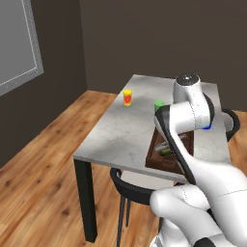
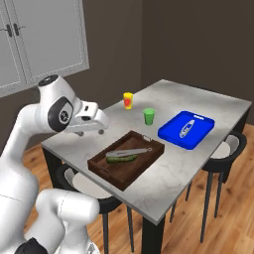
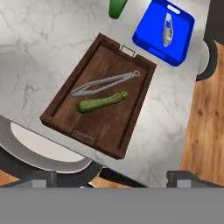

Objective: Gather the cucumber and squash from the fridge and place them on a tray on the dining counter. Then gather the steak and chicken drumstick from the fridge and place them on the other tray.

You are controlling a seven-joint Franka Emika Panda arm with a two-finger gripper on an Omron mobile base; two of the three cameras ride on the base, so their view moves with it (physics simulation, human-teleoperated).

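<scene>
The cucumber [image 3: 101, 102] [image 2: 121, 159] lies in the brown wooden tray [image 3: 109, 127] [image 2: 133, 168] next to silver tongs [image 3: 105, 83], near the front edge of the dining counter [image 2: 173, 96] [image 1: 120, 130]. The other tray [image 2: 173, 130] [image 3: 148, 37], bright blue, sits just beyond it and holds a silver utensil [image 3: 168, 26]. My gripper [image 2: 91, 132] [image 3: 113, 179] hovers above the counter to the left of the wooden tray. It is open, with nothing between its fingers. The squash, steak, chicken drumstick and fridge are out of view.
A green cup [image 2: 149, 116] and a yellow cup [image 2: 128, 100] stand on the counter behind the trays. Black chairs with pale seats [image 2: 228, 146] [image 1: 130, 188] are tucked under the near and right sides. White cabinet doors [image 2: 44, 39] line the back left wall.
</scene>
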